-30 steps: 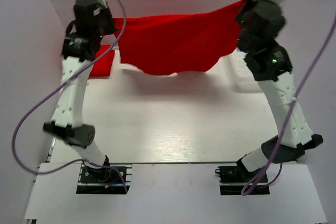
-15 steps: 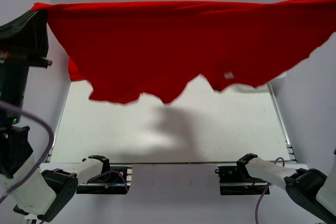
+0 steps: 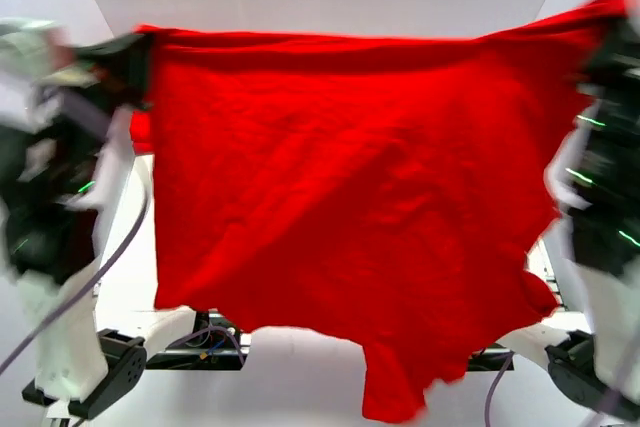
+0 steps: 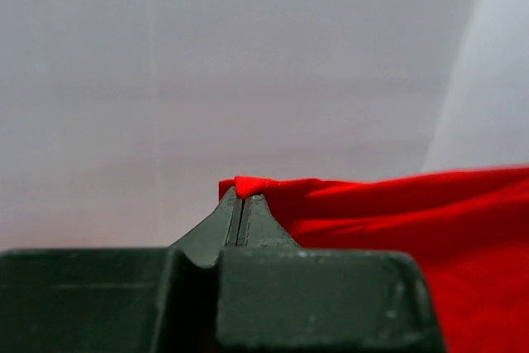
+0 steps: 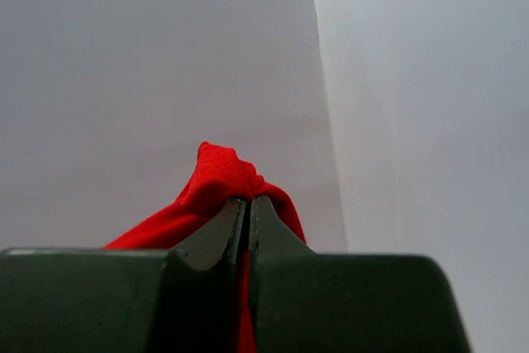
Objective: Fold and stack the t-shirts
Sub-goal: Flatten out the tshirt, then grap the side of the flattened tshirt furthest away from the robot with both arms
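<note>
Red t-shirt [image 3: 340, 207] held up, spread wide between my arms.
My left gripper [image 4: 242, 204] is pinched tight on its left top corner. The top edge runs taut, the ragged hem hangs on the near side, and my right gripper [image 5: 248, 208] is clamped on the right corner, with walls close on both sides.

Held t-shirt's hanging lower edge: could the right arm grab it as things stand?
Probably not: the right gripper is shut on a top corner of the t-shirt, high above that edge.
</note>
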`<state>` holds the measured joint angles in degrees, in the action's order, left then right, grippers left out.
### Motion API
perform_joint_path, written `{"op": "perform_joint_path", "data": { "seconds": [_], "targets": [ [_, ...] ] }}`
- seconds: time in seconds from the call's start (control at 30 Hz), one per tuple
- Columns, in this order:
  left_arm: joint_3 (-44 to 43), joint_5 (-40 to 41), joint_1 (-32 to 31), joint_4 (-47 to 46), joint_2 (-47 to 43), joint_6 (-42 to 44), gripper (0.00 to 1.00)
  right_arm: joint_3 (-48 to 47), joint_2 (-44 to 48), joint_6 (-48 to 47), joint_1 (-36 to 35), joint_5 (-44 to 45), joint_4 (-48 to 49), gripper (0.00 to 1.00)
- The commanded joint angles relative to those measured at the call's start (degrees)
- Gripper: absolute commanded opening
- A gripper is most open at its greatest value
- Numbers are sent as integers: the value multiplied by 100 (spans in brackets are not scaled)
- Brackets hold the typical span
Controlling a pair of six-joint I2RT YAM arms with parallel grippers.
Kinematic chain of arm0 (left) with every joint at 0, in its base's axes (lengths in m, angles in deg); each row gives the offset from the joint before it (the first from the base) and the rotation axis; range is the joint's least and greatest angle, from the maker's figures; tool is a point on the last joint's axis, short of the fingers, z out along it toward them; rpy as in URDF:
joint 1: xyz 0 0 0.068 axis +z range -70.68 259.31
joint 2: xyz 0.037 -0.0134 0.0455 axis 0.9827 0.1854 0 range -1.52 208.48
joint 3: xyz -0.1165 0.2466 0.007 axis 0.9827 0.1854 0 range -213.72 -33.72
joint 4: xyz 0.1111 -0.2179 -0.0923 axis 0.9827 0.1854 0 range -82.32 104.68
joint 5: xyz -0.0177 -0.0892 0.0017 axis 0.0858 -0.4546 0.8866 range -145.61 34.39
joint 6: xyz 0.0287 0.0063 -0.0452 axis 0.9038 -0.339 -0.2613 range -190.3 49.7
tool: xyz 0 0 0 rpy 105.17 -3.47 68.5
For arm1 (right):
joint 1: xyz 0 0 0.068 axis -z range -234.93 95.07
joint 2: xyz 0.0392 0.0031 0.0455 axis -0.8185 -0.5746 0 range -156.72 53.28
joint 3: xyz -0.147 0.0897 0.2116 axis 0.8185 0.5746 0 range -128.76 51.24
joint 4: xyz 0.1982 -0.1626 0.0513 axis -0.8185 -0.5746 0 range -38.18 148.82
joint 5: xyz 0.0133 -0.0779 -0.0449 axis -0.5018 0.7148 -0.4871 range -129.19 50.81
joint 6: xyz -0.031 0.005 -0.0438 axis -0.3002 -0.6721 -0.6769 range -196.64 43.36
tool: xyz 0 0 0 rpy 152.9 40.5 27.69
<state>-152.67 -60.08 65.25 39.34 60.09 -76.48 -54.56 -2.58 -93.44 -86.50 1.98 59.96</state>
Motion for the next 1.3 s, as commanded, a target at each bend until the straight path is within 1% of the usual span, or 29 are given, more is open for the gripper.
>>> {"op": "perform_joint_path", "data": {
  "seconds": [0.0,0.03,0.07,0.1,0.13,0.17,0.2,0.23,0.27,0.3,0.33,0.37,0.4,0.43,0.47,0.5,0.53,0.6,0.63,0.67,0.73,0.77,0.8,0.93,0.97,1.1,1.17,1.2,1.27],
  "targets": [
    [1561,1043,18,-80,238,-252,0,1330,-487,-676,46,1313,1396,0],
    [1925,1245,87,-264,238,-340,0,1734,-670,-676,55,1411,1484,0],
    [2564,1360,88,-326,299,-532,0,1938,-733,-510,133,1533,1685,0],
    [2866,1709,88,-379,369,-638,0,2280,-821,-404,151,1535,1704,0],
    [3148,1834,88,-476,439,-744,0,2587,-1178,-134,177,1465,1644,0],
    [3394,1957,88,-537,675,-823,0,2660,-1347,226,308,1386,1452,0],
    [3771,2054,149,-538,852,-928,0,2687,-1732,630,353,1281,1302,0],
    [3914,2160,150,-538,1053,-999,0,2696,-2153,782,441,1193,1057,0],
    [4098,2283,150,-538,1290,-1069,0,2687,-2366,1036,528,1009,898,0],
    [4152,2284,228,-590,1850,-1122,0,2635,-2804,1203,547,877,861,0],
    [4152,2406,316,-591,2151,-1192,0,2574,-3182,1196,599,728,861,0],
    [4100,2407,317,-660,2459,-1193,0,2538,-3577,1257,669,395,870,0],
    [4030,2337,421,-731,2749,-1193,0,2399,-3773,1223,670,244,809,0],
    [3934,2337,474,-853,3326,-1141,0,2154,-3992,1214,722,138,756,0],
    [3689,2232,562,-941,3593,-1140,0,1829,-4630,1214,757,41,607,0],
    [3556,2231,563,-1029,3848,-1079,0,1635,-4845,1223,810,-3,354,0],
    [3276,2057,650,-1187,4329,-966,0,1267,-5421,1249,828,5,273,0],
    [2915,1898,730,-1188,4797,-912,0,790,-5716,1266,881,-126,44,0],
    [2496,1801,808,-1188,5026,-816,0,441,-5943,1267,890,-248,9,0],
    [2256,1687,878,-1049,5472,-754,0,342,-6172,1258,933,-319,-27,0],
    [1704,1625,879,-970,5826,-640,0,26,-6454,1275,977,-495,-115,0],
    [1544,1520,949,-908,5976,-552,0,-159,-6612,1284,1004,-513,-341,0],
    [1438,1519,949,-907,6204,-551,0,-230,-6718,1267,1021,-592,-361,0],
    [989,1283,1064,-907,6495,-376,0,-345,-6851,1284,1056,-715,-387,0],
    [988,1282,1064,-1046,6557,-376,0,-362,-6868,1328,1074,-741,-422,0],
    [848,1115,1125,-1048,6628,-288,0,-275,-6799,1407,1092,-777,-580,0],
    [979,1115,1125,-1048,6541,-226,0,-144,-6676,1504,1092,-742,-720,0],
    [1197,1115,1125,-1048,6479,-165,0,23,-6614,1521,1092,-750,-730,0],
    [1392,1062,1125,-1188,6294,-165,0,287,-6298,1644,1092,-742,-913,0]
  ]
}}
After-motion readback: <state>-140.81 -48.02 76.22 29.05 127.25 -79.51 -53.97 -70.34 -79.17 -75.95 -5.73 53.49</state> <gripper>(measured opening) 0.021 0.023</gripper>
